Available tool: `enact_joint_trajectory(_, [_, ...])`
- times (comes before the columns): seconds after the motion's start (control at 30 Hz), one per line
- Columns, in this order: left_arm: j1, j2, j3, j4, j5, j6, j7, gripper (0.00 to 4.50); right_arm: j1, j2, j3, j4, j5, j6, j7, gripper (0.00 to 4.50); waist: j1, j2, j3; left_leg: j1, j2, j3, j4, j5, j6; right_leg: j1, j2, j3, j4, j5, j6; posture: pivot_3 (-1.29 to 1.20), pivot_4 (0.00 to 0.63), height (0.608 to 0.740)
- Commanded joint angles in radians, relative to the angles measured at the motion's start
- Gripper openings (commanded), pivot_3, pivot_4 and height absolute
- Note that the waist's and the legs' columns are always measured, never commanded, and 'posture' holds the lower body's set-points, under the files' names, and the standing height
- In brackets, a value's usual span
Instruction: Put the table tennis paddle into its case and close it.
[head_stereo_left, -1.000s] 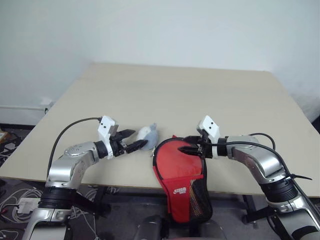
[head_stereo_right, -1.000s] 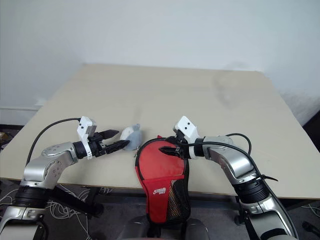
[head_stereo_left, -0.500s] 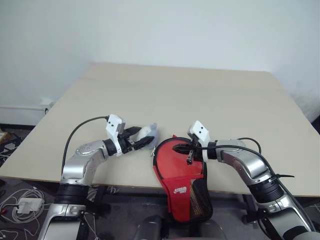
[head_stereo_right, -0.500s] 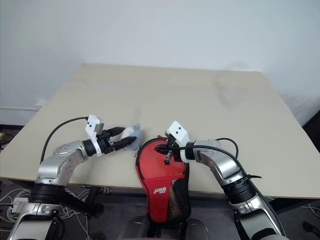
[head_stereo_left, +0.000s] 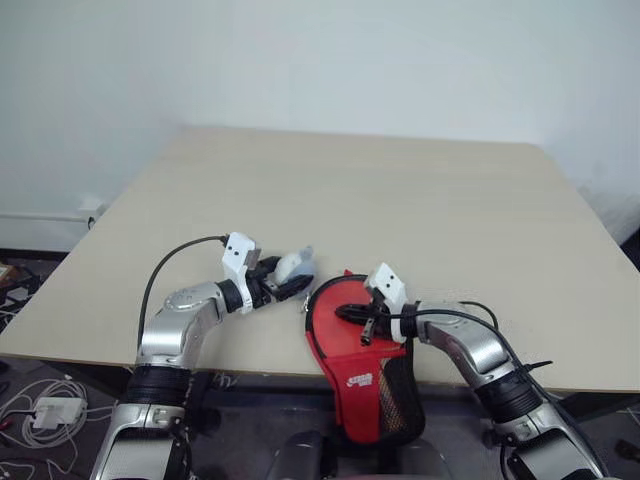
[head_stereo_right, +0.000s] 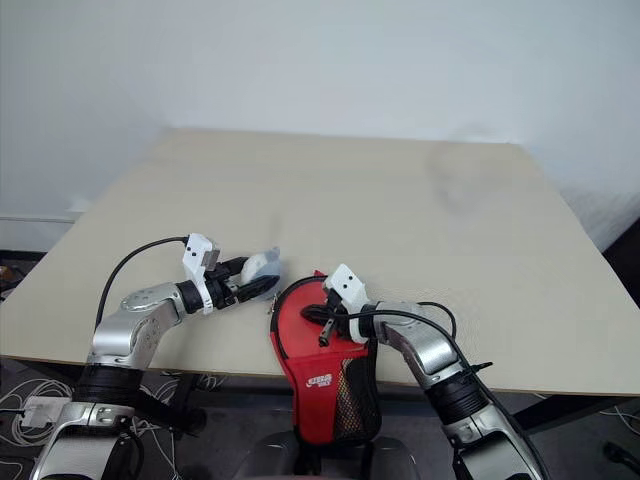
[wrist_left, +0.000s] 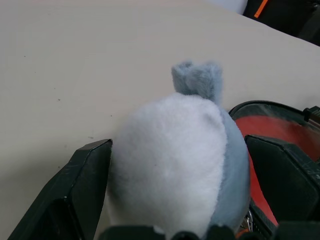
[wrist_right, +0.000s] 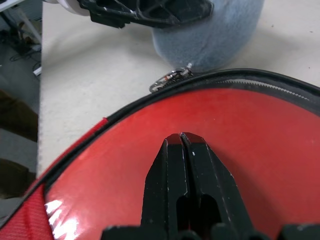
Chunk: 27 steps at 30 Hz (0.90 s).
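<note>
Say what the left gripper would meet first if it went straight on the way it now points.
The grey-and-white plush toy: it already sits between the open fingers of the left gripper. Beyond it lies the rim of the case, probably next.

Looked like a lab or test room. Plain white wall (head_stereo_left: 300, 60) behind a bare pale wooden counter (head_stereo_left: 400, 200). Loose cables (head_stereo_left: 30, 400) and a white power strip (head_stereo_left: 55, 411) lay on grey floor beneath the counter's left edge.
</note>
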Motion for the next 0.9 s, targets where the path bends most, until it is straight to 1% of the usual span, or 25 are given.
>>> enact_joint_trajectory(0.03, [-0.033,-0.002,0.017,-0.019,-0.003,-0.014,-0.007,4.50,-0.018,0.010,-0.009,0.018,-0.021,-0.029,-0.007,0.01,0.000,-0.001,0.000,0.000,0.000,0.000,0.000,0.000,0.000,0.000,0.000,0.000,0.000,0.000,0.000,0.00,0.000,0.706])
enact_joint_trajectory(0.47, [-0.064,0.001,0.033,0.018,-0.007,-0.007,-0.019,4.50,-0.016,0.015,0.005,0.053,-0.065,-0.047,0.003,0.01,0.000,-0.002,-0.002,0.001,0.000,0.000,0.001,0.000,0.000,0.000,0.000,0.000,0.000,0.001,-0.001,0.00,0.000,0.706])
enact_joint_trajectory(0.63, [-0.064,0.007,0.029,0.025,-0.013,0.037,-0.025,4.50,-0.010,0.018,0.004,0.050,-0.074,-0.047,-0.001,0.01,-0.001,-0.002,-0.002,0.001,0.000,0.000,0.001,0.000,0.000,0.001,0.001,0.000,0.001,0.001,-0.001,0.00,0.000,0.706])
enact_joint_trajectory(0.9, [-0.092,-0.010,0.013,0.107,0.015,0.051,-0.017,4.50,-0.012,0.024,-0.003,0.034,-0.073,-0.033,-0.004,0.01,-0.001,-0.003,-0.002,0.001,0.000,0.000,0.001,0.000,0.000,0.001,0.001,0.000,0.001,0.001,-0.001,0.00,0.000,0.706])
